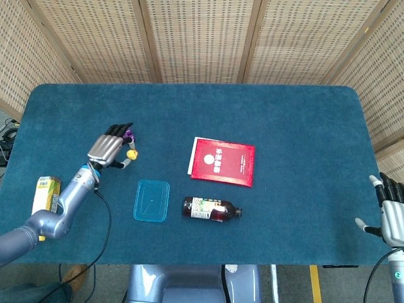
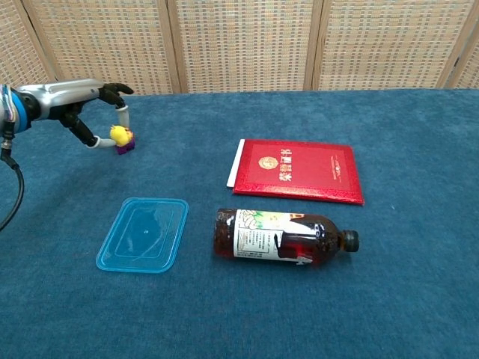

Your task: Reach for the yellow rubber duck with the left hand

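A small yellow rubber duck (image 1: 132, 153) (image 2: 118, 134) hangs pinched between thumb and a finger of my left hand (image 1: 110, 146) (image 2: 96, 112), raised above the blue table. In the chest view it hangs right in front of a purple block (image 2: 125, 144), which my hand mostly hides in the head view. My right hand (image 1: 390, 214) rests at the table's near right edge, fingers spread and holding nothing.
A clear blue lid (image 1: 151, 201) (image 2: 144, 233) lies flat near the front. Beside it a dark juice bottle (image 1: 211, 209) (image 2: 281, 237) lies on its side, with a red booklet (image 1: 223, 161) (image 2: 298, 170) behind it. A yellow carton (image 1: 45, 194) lies at the left edge.
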{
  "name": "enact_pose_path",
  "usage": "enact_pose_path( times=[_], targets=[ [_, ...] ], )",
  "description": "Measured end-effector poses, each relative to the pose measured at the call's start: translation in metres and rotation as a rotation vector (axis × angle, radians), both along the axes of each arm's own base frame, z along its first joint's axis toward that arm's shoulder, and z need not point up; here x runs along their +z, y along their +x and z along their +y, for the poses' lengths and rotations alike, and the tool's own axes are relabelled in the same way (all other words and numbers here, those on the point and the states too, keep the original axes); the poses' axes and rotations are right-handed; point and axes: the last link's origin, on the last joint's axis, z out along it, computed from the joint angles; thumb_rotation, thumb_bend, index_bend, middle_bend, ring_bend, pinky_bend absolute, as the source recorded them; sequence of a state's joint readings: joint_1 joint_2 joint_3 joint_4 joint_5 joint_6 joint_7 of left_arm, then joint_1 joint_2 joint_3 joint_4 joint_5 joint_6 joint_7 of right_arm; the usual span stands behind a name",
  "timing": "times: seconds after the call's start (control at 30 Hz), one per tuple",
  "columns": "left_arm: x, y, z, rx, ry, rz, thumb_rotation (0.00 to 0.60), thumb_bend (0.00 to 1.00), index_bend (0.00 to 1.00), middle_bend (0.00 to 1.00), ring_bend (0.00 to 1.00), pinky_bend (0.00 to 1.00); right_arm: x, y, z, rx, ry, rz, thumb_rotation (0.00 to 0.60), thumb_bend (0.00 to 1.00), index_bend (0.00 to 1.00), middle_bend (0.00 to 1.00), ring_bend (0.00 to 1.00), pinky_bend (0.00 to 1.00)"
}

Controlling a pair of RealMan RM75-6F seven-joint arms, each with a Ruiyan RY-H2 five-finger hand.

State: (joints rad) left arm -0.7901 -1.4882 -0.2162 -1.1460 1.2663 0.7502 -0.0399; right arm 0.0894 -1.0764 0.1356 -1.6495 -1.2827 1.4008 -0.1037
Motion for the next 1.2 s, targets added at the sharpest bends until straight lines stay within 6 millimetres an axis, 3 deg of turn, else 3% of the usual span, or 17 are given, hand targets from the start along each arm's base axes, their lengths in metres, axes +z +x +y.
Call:
enact_pose_path(
  times=[0.23,0.57,0.87,1.1,1.2],
  targets=[
    [-0.027,0.027,-0.012,-0.051,-0.035,0.09,0.6,0.37,0.55,0.0,0.0,0.0,0.004,-0.003,0.002,-0.007,-0.004,-0.017,0.6,0.0,0.09,0.0,0.0,0.0],
    [-0.069,0.038,-0.015,-0.022,-0.084,0.129,0.6,0.37,0.55,0.0,0.0,0.0,0.011,-0.006,0.004,-0.016,-0.017,-0.038,0.6,0.0,0.09,0.0,0.0,0.0],
    [-0.069,0.032,-0.013,-0.005,-0.079,0.155,0.6,0.37,0.54,0.0,0.0,0.0,0.011,-0.005,0.003,-0.01,-0.019,-0.037,0.6,0.0,0.09,0.0,0.0,0.0],
    [-0.07,0.027,-0.015,0.004,-0.088,0.161,0.6,0.36,0.49,0.0,0.0,0.0,0.008,-0.003,0.003,-0.005,-0.009,-0.034,0.6,0.0,0.09,0.0,0.0,0.0],
    [-0.071,0.026,-0.014,0.008,-0.091,0.154,0.6,0.33,0.4,0.0,0.0,0.0,0.008,-0.003,0.004,-0.004,-0.008,-0.033,0.6,0.0,0.09,0.0,0.0,0.0]
  ],
)
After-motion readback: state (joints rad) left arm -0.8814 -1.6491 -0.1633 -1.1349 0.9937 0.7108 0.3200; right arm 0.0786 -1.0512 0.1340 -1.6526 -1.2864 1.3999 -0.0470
